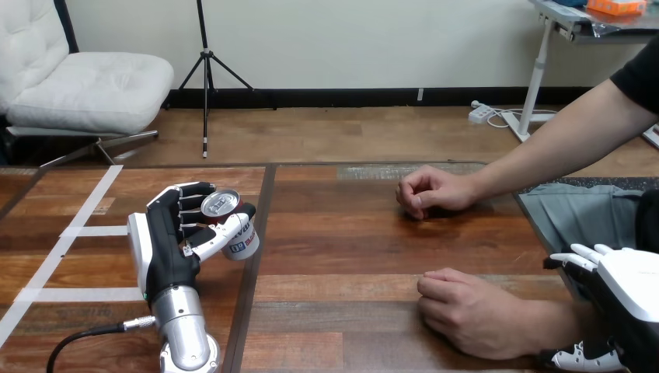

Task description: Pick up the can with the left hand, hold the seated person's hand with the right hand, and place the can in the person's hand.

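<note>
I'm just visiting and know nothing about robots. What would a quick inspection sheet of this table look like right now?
surface: wooden table, white tape strips at its left.
job's things: can, tilted, in the left hand; person's near hand and far hand rest curled on the table.
clutter: nothing seen.
hands: left hand curled round the can; right hand beside the person's near wrist, grip unclear.
cables: a black one from the left hand's wrist, running out of view at the bottom left.
surroundings: person seated at the right.
</note>
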`<state>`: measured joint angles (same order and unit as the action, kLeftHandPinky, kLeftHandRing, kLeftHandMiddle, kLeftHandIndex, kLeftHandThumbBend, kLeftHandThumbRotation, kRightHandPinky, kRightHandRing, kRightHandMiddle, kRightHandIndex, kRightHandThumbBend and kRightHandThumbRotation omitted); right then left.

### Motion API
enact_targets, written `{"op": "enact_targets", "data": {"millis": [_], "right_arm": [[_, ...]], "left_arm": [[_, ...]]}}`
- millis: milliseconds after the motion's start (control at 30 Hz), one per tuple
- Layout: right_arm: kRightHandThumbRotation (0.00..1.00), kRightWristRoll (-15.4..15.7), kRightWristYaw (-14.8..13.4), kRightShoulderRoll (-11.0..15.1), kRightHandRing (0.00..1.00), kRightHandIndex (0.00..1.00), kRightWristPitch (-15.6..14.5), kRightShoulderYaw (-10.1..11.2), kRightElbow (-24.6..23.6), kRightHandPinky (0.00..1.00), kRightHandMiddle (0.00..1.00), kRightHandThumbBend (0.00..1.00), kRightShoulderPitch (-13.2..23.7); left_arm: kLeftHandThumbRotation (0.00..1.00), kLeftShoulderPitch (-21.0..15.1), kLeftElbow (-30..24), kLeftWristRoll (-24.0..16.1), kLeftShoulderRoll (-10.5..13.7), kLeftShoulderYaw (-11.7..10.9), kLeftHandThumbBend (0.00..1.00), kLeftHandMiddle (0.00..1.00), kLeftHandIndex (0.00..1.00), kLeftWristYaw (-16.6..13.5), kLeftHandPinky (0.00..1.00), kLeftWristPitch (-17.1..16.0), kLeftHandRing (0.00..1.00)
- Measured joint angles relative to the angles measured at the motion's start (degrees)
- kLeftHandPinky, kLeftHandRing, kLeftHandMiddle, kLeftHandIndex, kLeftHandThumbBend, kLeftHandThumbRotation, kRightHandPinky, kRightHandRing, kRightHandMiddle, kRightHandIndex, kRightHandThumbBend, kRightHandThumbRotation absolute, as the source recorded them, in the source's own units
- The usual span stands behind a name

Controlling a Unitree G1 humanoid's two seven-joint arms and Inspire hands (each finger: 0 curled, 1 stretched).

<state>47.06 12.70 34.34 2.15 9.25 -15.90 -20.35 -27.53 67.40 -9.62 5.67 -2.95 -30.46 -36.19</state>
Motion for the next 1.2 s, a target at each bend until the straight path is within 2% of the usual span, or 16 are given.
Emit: {"op": "enact_targets", "data": {"millis": [533,767,1200], "right_arm": [[0.17,0.08,-0.03,0.16,0.88,0.81,1.71,-1.24,3.33,0.92,0.88,0.75,2.32],[0.15,0.09,-0.39,1.10,0.86,0.81,2.70,-2.39,5.05,0.89,0.87,0.76,3.53],[0.06,0.31,-0.86,2.07,0.84,0.80,2.96,-4.95,9.27,0.82,0.85,0.79,7.01]], "left_arm": [[0.00,0.00,0.00,0.03,-0.01,-0.06,0.65,0.54,0.53,0.00,0.44,0.00,0.51],[0.00,0.00,0.00,0.03,-0.03,-0.08,0.65,0.54,0.53,0.00,0.44,0.00,0.51],[0.00,-0.01,-0.04,0.02,-0.02,-0.06,0.64,0.54,0.53,-0.15,0.44,0.01,0.51]]}}
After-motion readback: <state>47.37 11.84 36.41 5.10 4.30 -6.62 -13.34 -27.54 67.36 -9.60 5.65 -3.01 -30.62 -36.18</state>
